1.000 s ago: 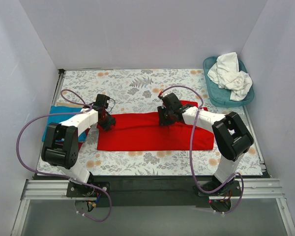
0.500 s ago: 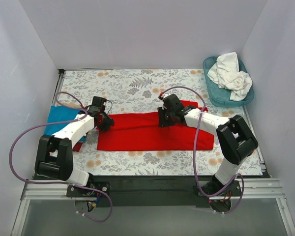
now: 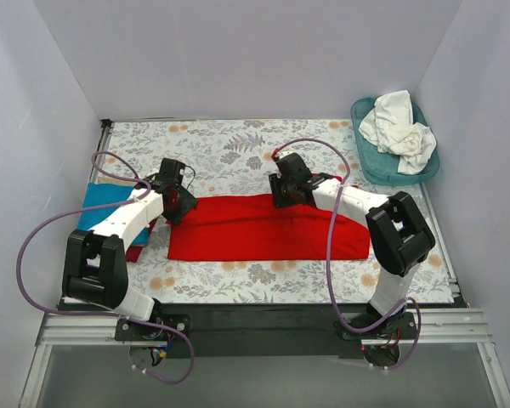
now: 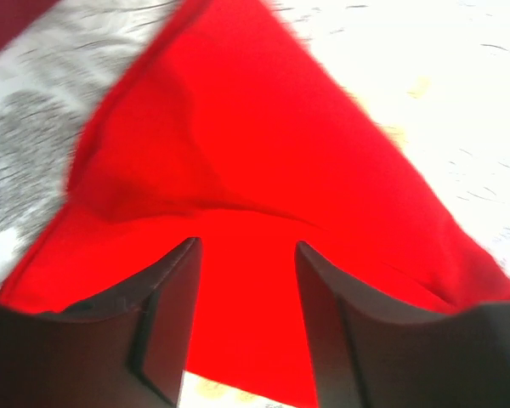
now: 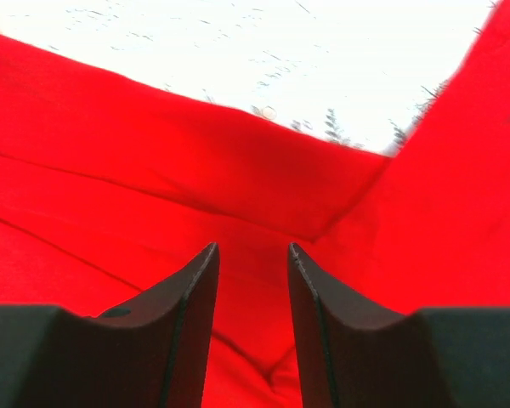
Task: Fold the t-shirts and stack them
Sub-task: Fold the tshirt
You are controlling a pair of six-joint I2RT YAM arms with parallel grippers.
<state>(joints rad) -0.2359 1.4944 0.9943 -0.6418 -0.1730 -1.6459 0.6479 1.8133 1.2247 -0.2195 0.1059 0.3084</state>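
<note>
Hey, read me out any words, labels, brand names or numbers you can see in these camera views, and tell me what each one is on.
None: no view shows readable text.
The red t-shirt is plain, no print or tag showing.
The floral table cloth bears only its pattern.
The teal basket and the white t-shirts in it show no label.

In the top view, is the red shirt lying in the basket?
No, the red shirt lies flat on the table cloth; the basket holds white shirts.
</note>
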